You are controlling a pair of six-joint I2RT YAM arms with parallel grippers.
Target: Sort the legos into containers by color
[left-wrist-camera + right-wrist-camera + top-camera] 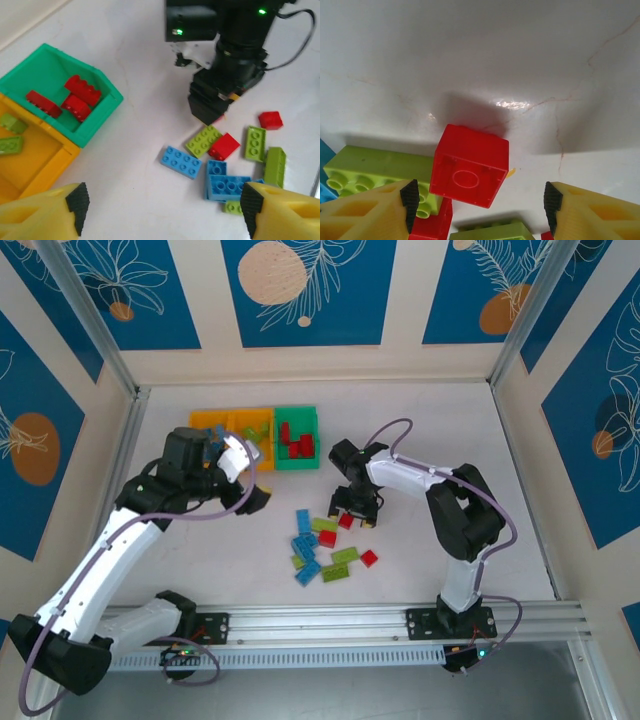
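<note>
Three containers stand in a row: two orange-yellow bins (212, 424) (252, 430) and a green bin (297, 438). The green bin (35, 67) holds red legos (82, 90). Lime green legos (10, 145) lie in the orange-yellow bin (47, 167) beside it. Loose blue (303, 545), lime green (345, 555) and red (369, 558) legos lie mid-table. My left gripper (162, 210) hangs open above bare table, between the bins and a blue brick (181, 162). My right gripper (480, 200) is open, low over the pile, its fingers on either side of an upturned square red brick (469, 165) without touching it.
The right arm's black wrist (220, 100) stands over the pile's far side in the left wrist view. A lime green brick (375, 167) and another red one (432, 225) lie against the red brick. Walls close in the table at the back and sides.
</note>
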